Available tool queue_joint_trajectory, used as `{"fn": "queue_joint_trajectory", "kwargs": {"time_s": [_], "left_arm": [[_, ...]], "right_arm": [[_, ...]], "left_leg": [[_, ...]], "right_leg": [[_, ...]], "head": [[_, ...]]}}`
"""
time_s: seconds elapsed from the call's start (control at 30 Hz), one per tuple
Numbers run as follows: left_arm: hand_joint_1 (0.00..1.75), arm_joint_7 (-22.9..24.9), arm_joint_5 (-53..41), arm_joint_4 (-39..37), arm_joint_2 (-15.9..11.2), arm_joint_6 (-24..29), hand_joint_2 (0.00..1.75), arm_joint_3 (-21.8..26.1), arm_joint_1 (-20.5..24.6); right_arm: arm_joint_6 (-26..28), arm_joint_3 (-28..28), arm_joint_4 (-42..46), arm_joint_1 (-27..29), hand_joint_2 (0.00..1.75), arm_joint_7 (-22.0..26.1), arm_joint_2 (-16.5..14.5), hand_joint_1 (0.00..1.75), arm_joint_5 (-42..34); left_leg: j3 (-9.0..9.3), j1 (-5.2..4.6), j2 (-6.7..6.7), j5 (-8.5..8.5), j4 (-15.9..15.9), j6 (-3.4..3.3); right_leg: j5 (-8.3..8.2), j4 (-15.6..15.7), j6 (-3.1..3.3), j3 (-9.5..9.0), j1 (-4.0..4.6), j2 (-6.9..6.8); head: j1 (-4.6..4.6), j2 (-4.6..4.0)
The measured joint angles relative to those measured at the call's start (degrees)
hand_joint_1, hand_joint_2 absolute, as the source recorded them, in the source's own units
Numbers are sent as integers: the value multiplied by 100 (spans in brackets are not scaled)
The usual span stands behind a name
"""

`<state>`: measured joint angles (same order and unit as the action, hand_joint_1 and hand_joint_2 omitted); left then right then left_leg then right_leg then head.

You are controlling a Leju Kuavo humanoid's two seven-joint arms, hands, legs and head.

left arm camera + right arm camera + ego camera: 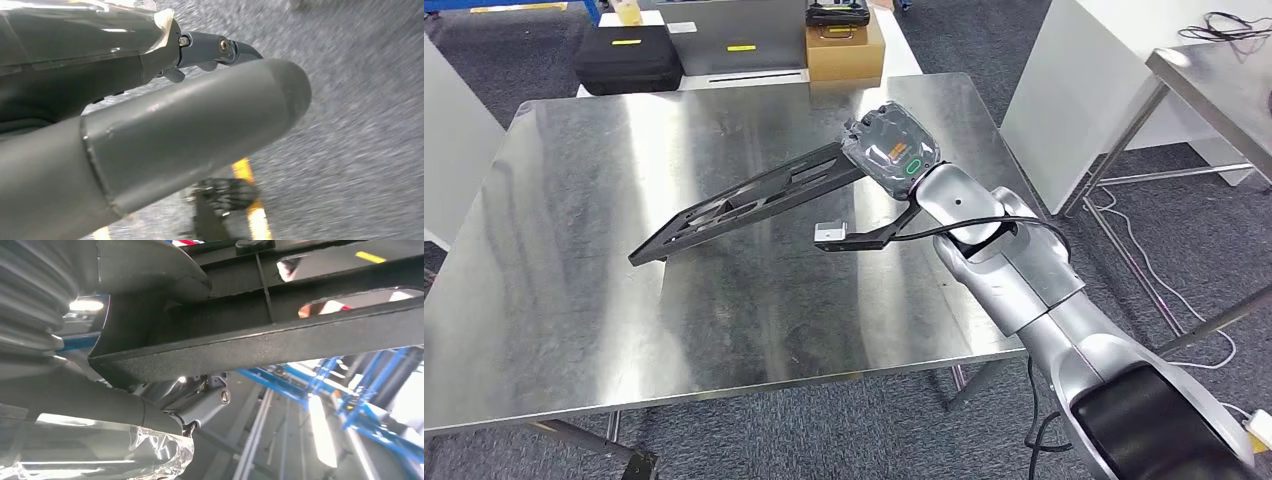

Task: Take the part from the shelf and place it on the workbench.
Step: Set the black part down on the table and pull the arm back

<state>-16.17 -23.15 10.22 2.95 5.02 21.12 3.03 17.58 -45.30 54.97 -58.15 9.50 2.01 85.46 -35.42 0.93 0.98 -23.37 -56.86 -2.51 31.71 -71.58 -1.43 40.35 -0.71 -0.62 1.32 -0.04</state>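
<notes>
Head view: you see the right hand (892,150) above the far right part of the steel workbench (564,300); it holds one end of the part (754,195), a long flat black frame with slotted openings; the fingers are curled out of sight under the hand's back, so read the grip from the wrist view instead. The part slopes down and away from the hand toward the middle of the bench; its far end is held in the air, clear of the surface. Judge this end-grip as deliberate; it lets the low end meet the bench first while the hand stays above it. Beyond the bench stand a black case (627,58) and a cardboard box (845,50) on a white table; treat them as outside the task.

Left wrist view: the left hand (165,135) hangs over grey speckled floor (360,125) with a yellow line (250,195); a thick grey thumb lies across the picture and a darker finger shows behind it; nothing is held; you cannot tell how far apart the fingers are.

Right wrist view: the thumb presses on one face of the part's black bar (280,340) and a darker finger sits against the opposite face; the bar is pinched between them. Blue framing (350,405) shows beyond. Judged from these views, the part is still being carried above the bench; release has not yet been made.
</notes>
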Motion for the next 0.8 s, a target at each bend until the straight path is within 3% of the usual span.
{"fn": "queue_joint_trajectory", "kwargs": {"time_s": [0.03,0.07,0.1,0.17,0.23,0.33,0.4,0.47,0.5,0.57,0.6,0.7,0.77,0.8], "left_arm": [[0,-225,-2,4,9,90,0,31,-4],[0,-440,4,5,18,149,0,62,-7],[0,-590,15,5,28,154,0,96,-9],[0,-710,39,5,41,102,0,160,-8],[0,-703,19,5,55,125,0,192,-8],[0,-659,-5,5,62,109,0,240,-34],[0,-635,-22,5,67,98,0,267,-40],[0,-625,-33,4,75,102,0,279,-27],[0,-622,-33,4,76,103,0,284,-23],[0,-624,-35,4,78,104,0,293,-30],[0,-629,-40,4,77,107,0,299,-32],[0,-640,-71,5,72,119,0,313,-22],[0,-646,-90,5,74,135,0,316,-13],[0,-650,-98,5,75,143,0,316,-15]], "right_arm": [[5,-1,-5,33,175,16,25,173,-2],[15,-2,-13,57,175,36,50,173,-7],[31,-3,-20,68,175,60,67,173,-11],[69,-4,-39,55,175,103,79,173,-17],[88,-11,-63,34,175,122,65,173,-14],[86,-24,-110,11,175,126,-4,173,-1],[82,-26,-132,-20,175,125,-75,173,3],[81,-30,-153,-36,175,125,-110,173,2],[83,-36,-167,-31,175,125,-114,173,2],[90,-49,-195,-14,175,126,-115,173,2],[95,-55,-205,-9,175,126,-116,173,3],[109,-60,-222,-21,175,122,-115,173,4],[122,-57,-230,-37,175,119,-111,173,4],[128,-56,-234,-43,175,118,-108,173,3]], "left_leg": [[0,-4,66,-1,-2,-4],[3,-9,133,-1,-4,-5],[8,-13,197,-2,-8,-5],[5,-26,319,-11,-31,12],[-23,-41,407,-23,-60,53],[-64,-20,495,-27,-67,155],[-179,-20,317,-189,-300,224],[-494,-12,56,-532,-943,281],[-682,2,-5,-678,-1306,307],[-855,25,-56,-706,-1605,335],[-774,32,-83,-571,-1436,337],[-181,1,-362,-116,-346,282],[-41,-39,-431,-79,-80,215],[-45,-46,-369,-69,-76,181]], "right_leg": [[55,-245,-15,136,3,18],[9,-243,-47,154,6,33],[-119,-2,-84,53,7,55],[-457,851,-128,-356,-1,200],[-643,1374,-96,-611,-3,316],[-681,1438,23,-645,-12,213],[-701,1477,123,-673,-47,114],[-693,1488,192,-691,-37,13],[-686,1487,207,-694,-24,-43],[-674,1484,218,-695,-6,-156],[-668,1483,216,-700,-3,-208],[-630,1481,167,-736,36,-330],[-603,1483,119,-755,82,-401],[-596,1489,93,-765,93,-437]], "head": [[-2,0],[-3,0],[-5,0],[-11,0],[-8,0],[-12,0],[29,0],[76,0],[82,0],[84,0],[85,0],[82,0],[62,0],[50,0]]}}
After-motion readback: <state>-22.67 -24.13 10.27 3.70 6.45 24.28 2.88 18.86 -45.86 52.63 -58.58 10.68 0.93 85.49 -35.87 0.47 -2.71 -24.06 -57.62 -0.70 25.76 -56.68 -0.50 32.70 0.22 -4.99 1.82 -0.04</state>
